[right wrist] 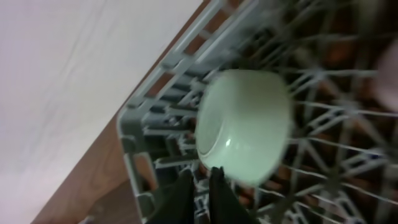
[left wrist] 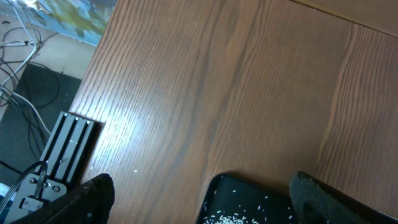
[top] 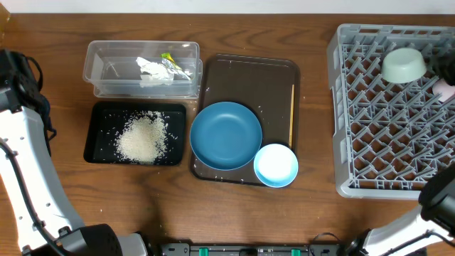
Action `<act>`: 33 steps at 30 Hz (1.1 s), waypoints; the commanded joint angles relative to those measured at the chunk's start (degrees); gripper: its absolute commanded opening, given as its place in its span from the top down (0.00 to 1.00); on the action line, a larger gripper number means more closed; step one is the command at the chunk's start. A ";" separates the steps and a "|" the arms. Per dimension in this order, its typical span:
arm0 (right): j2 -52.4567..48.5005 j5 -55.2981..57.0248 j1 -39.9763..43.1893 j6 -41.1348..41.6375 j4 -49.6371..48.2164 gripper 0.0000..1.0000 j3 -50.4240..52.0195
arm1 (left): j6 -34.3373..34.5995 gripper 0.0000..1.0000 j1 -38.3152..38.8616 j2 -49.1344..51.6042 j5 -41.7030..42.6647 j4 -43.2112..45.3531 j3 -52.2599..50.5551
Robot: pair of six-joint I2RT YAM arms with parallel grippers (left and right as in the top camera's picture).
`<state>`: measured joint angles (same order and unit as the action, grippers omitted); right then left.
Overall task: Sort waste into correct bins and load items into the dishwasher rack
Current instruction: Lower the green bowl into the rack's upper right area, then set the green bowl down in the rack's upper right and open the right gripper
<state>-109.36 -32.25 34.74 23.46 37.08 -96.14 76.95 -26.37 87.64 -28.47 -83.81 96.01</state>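
Mint bowl (top: 404, 64) sits at far side of rack (top: 340, 107), right gripper (right wrist: 201, 186) near it with jaws together, left gripper (left wrist: 199, 198) jaws apart by black tray (left wrist: 255, 199); I'd lift right straight up before swinging to plate (top: 225, 135)

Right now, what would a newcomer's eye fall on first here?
The large blue plate stands out first, mid-table on the dark brown serving tray, with a light blue bowl beside it. Next come the heap of white rice in the black tray at left, and the mint green bowl at the far side of the grey rack.
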 commanded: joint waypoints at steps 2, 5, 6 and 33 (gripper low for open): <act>2.47 4.63 0.44 -1.46 1.14 0.88 0.17 | 0.92 0.08 -0.24 -0.39 -0.46 -0.35 0.11; 3.65 4.68 0.11 -1.46 1.99 0.89 0.17 | 0.92 0.08 -0.24 -0.39 -0.46 -0.35 0.11; 4.07 4.66 -0.11 -1.46 2.16 0.88 0.17 | 0.92 0.08 -0.24 -0.39 -0.46 -0.35 0.11; -7.89 31.34 -18.99 -10.64 -9.53 0.99 0.17 | 0.92 0.08 -0.24 -0.39 -0.46 -0.35 0.11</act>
<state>-117.14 -4.95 15.18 13.72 27.31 -95.88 76.95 -26.37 87.64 -28.45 -83.81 96.01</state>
